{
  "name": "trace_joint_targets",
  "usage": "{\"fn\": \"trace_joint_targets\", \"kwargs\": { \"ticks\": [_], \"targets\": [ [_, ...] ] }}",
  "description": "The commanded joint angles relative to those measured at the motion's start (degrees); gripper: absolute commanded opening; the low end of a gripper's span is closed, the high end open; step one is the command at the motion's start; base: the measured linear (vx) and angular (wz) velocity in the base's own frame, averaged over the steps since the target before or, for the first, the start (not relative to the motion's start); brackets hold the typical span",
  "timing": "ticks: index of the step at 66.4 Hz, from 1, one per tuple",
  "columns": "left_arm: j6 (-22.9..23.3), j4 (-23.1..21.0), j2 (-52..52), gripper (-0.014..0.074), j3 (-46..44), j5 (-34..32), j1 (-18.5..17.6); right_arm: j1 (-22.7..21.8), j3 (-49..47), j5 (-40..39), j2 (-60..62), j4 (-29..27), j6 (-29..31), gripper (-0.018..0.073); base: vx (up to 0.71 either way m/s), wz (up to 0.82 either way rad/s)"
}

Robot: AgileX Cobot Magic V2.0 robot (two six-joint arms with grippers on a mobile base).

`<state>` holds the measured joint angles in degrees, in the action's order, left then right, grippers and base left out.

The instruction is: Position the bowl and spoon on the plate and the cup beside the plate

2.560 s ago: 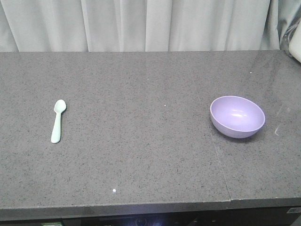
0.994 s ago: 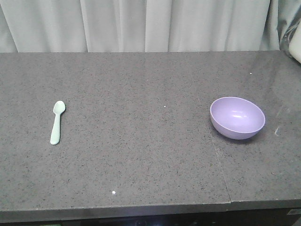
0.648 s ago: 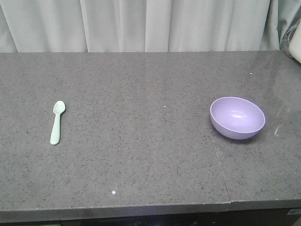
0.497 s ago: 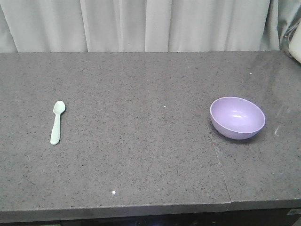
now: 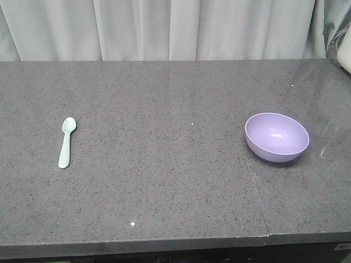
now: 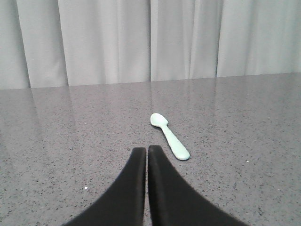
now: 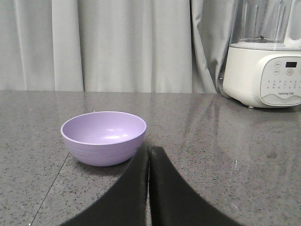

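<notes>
While my left gripper (image 6: 147, 150) and right gripper (image 7: 149, 149) are clenched empty, the spoon (image 5: 67, 143) lies left, the bowl (image 5: 277, 137) right, well apart.

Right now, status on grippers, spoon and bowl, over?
Left gripper shut, empty, spoon ahead. Right gripper shut, empty, bowl ahead-left. Plate, cup not in view. Blender back right, apart from bowl.

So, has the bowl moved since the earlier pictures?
No. The bowl sits at the same spot beside the countertop seam as before.
</notes>
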<state>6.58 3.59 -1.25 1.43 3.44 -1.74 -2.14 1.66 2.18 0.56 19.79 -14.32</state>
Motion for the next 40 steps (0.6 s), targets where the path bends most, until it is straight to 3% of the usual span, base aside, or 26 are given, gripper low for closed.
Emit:
{"fn": "trace_joint_targets", "kwargs": {
  "ticks": [1,40],
  "targets": [
    [0.62,-0.39,-0.55,-0.0006,1.73,-3.92,-0.02,-0.30,0.80,-4.05,0.63,0.41,0.19,-0.0002,0.00,0.00],
    [0.62,-0.39,-0.55,-0.0006,1.73,-3.92,-0.02,-0.30,0.80,-4.05,0.63,0.41,0.19,-0.0002,0.00,0.00]
  ]
}}
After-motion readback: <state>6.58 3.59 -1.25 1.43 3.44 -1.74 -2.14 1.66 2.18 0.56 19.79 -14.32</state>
